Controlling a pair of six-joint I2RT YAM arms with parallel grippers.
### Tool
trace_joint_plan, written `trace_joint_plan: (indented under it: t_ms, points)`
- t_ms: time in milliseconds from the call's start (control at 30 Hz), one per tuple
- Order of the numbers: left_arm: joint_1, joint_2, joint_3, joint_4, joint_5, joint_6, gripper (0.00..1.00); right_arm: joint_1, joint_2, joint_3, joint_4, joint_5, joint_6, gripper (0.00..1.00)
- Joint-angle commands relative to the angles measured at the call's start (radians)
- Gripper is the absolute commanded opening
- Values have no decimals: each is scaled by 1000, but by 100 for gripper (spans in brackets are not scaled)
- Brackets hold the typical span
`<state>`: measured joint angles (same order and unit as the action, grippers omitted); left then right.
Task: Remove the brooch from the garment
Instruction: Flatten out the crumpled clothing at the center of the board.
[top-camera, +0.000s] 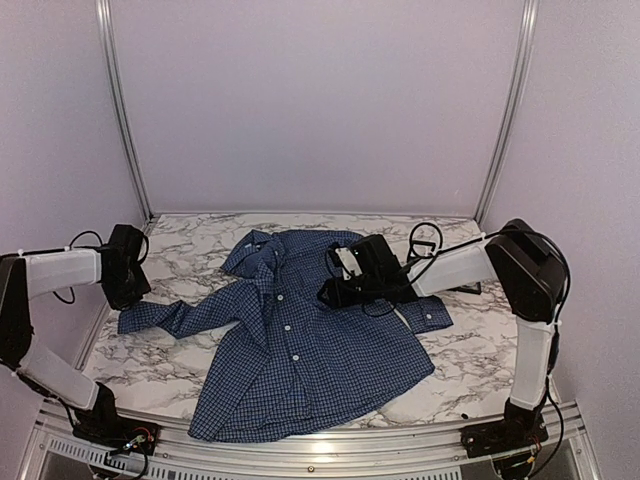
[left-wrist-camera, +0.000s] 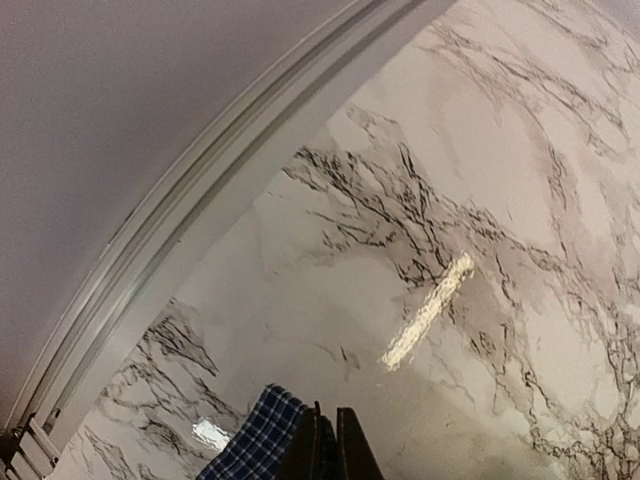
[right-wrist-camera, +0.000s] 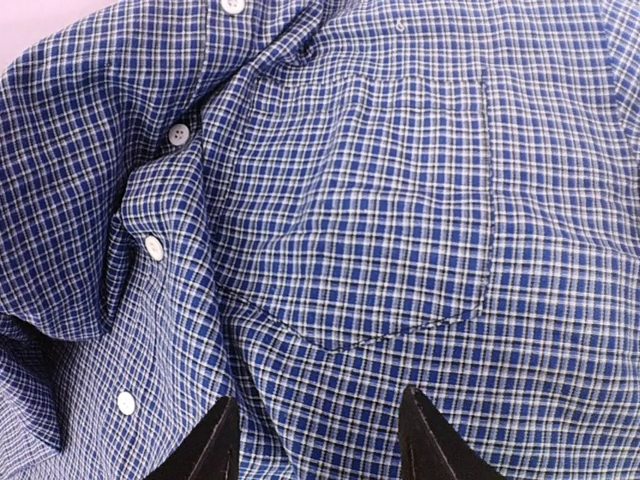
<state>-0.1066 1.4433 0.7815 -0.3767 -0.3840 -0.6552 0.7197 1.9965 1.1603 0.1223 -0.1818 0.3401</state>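
The garment (top-camera: 300, 340), a dark blue checked shirt, is spread face up on the marbled table (top-camera: 460, 350), its collar (top-camera: 262, 245) towards the back wall and its hem towards the arm bases. One container is seen: a chest pocket (right-wrist-camera: 400, 210) sewn on the garment's front, beside the row of white buttons (right-wrist-camera: 153, 247); it lies flat and closed, and what it holds cannot be told. The right gripper (right-wrist-camera: 316, 398) is held just above the garment's chest, below the pocket's pointed bottom seam, its jaws parted about halfway with only cloth seen between them and nothing gripped. The left gripper (left-wrist-camera: 330, 412) is placed at the end of the garment's outstretched sleeve, its jaws pressed together; a strip of checked cuff is seen just beside one finger, and the cloth is pinched between the jaws, at the bottom of the wrist view. In the top view the pocket area is covered by the right gripper. The brooch cannot be made out in any view.
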Motion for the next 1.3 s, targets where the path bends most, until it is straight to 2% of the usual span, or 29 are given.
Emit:
trace_joint_plan:
  t_ms: [0,267,533,667,933,1267]
  points:
    - [144,-87,76,-65,-54,76,0,-18,-5,-4,24,-16,7,51]
    - [313,-113,255,-96,-94,162,0,-21,2,-2,16,-19,6,52]
    - [328,-85,477,-119,-174,256,0,-23,5,-3,13,-19,2,51]
    - [329,-29,581,-149,-144,284,0,-24,10,-1,10,-19,0,51]
    - [329,23,537,-121,-101,318,0,-25,13,4,-1,-9,-1,51]
    - [328,8,549,-119,-227,372,0,-57,31,36,-31,19,2,52]
